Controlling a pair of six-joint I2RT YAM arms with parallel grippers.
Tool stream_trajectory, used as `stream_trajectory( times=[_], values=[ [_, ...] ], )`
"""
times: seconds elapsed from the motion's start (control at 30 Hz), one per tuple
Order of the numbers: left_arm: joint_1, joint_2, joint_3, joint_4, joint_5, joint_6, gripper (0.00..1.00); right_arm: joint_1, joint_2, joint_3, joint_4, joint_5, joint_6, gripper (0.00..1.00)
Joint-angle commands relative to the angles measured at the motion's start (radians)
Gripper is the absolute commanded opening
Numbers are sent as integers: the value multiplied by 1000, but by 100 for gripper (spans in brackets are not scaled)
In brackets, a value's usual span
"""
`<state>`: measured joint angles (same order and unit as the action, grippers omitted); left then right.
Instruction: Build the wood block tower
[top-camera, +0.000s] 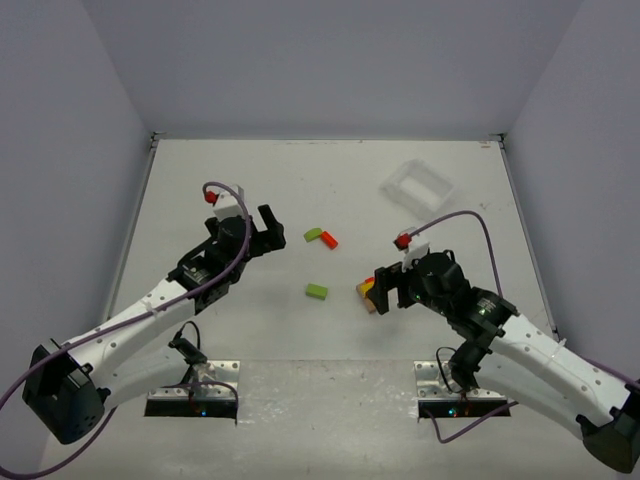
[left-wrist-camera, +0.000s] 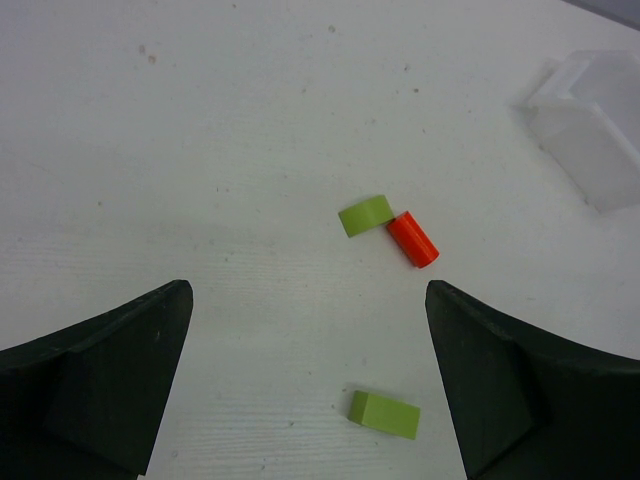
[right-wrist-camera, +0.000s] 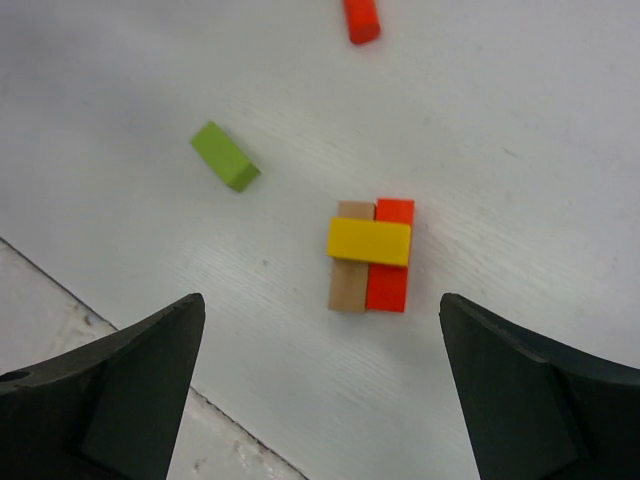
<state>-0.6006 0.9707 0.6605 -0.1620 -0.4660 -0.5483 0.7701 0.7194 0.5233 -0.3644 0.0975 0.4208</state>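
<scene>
Close under the right gripper (right-wrist-camera: 322, 305), the wood block tower (top-camera: 368, 292) is barely begun: a yellow block (right-wrist-camera: 369, 242) lies across a tan block (right-wrist-camera: 348, 285) and a red block (right-wrist-camera: 388, 285) set side by side. Both this gripper and the left gripper (left-wrist-camera: 308, 300) gape wide, holding nothing. A careless descent could nudge the yellow block askew. The red cylinder (left-wrist-camera: 413, 239), touching a curved green piece (left-wrist-camera: 364, 215), would likely roll when pinched. The table (top-camera: 220, 180) is white and faintly grained, with pale grey walls (top-camera: 320, 60) on three sides and a clear tray (top-camera: 417, 186) far right.
</scene>
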Motion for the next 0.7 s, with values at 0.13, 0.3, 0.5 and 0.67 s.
stream_trajectory(
  times=[0.13,0.3,0.5,0.67],
  values=[
    [9,-63,32,-125,-97,-127,100,35,375,293,43,-305,-326,99],
    [9,-88,30,-173,-155,-164,100,49,618,452,6,-310,-482,99],
    [10,-105,26,-194,-204,-183,100,74,860,546,13,-312,-534,99],
    [10,-98,23,-190,-217,-181,100,91,1001,584,25,-283,-523,99]
  ],
)
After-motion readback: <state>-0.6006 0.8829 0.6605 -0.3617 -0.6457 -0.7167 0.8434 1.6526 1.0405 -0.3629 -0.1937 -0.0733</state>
